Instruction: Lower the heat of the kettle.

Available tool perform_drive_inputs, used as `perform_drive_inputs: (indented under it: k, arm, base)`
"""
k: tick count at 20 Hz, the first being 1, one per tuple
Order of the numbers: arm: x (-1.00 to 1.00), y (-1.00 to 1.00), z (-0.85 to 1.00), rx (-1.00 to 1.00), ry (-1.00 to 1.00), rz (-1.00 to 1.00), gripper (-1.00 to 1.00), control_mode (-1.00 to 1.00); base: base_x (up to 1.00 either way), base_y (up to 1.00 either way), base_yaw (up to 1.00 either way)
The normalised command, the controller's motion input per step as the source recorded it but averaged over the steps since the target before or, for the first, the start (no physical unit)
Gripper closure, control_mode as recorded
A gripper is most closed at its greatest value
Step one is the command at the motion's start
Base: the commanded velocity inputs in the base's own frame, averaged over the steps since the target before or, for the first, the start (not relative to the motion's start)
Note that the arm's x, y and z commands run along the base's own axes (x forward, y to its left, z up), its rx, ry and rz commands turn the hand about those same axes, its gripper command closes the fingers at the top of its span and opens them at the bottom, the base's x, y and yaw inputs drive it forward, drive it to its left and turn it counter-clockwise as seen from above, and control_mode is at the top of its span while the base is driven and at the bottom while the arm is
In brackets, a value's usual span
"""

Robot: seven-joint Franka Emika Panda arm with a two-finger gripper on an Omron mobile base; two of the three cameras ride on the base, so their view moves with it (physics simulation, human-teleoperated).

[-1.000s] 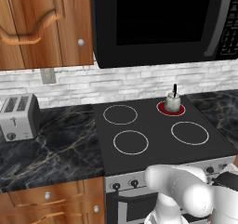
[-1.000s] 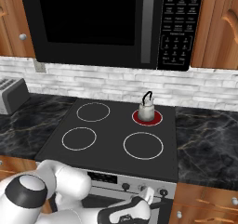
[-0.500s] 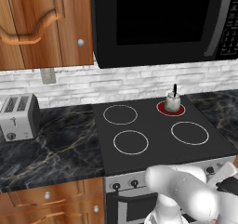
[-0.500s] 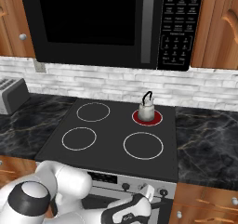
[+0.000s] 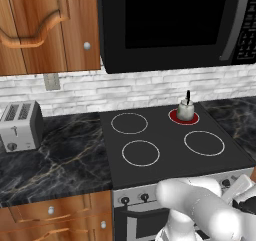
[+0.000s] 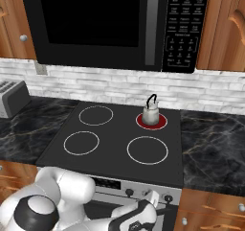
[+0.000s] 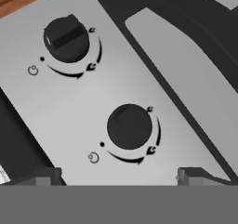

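The kettle (image 5: 186,109) sits on the back right burner (image 5: 184,116) of the black stove top (image 6: 115,144). That ring glows red, so it is hot. The other three rings are dark.

The end effector (image 7: 118,175) is down low at the front of the stove, facing the silver knob panel (image 7: 83,97). Its two tips are spread wide apart and hold nothing. Between them, close in front, is one black knob (image 7: 129,126). A second black knob (image 7: 67,38) sits further off on the same panel. In the right base view the end effector (image 6: 152,207) is just below the row of knobs (image 6: 148,194).

What could go wrong? I cannot tell from here which knob runs the red burner. If the arm grabs the wrong one, the kettle stays just as hot, or another ring comes on. The tips could also close off-centre and slip off the round knob. Turning the wrong way would make the heat go up. Turning too far might switch the burner off, not just lower it.
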Motion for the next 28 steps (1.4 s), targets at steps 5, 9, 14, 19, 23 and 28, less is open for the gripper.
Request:
perform_drive_inputs:
  k: [5,9,14,19,23,28]
  arm:
    - [0.05,-0.04,-0.08,0.0,0.0,0.0,-1.0,-1.0]
    - [0.02,-0.07,-0.08,0.0,0.0,0.0,-1.0,-1.0]
    - [0.02,-0.08,-0.06,0.0,0.0,0.0,-1.0,-1.0]
    - [0.05,-0.05,-0.06,0.0,0.0,0.0,-1.0,-1.0]
    - [0.12,-0.01,-0.05,0.0,0.0,0.0,-1.0,-1.0]
    - [0.06,0.0,-0.03,0.0,0.0,0.0,-1.0,-1.0]
  base:
    - [0.0,0.0,0.0]
    - [0.0,0.0,0.0]
    - [0.0,0.0,0.0]
    - [0.0,0.0,0.0]
    - [0.0,0.0,0.0]
    - [0.0,0.0,0.0]
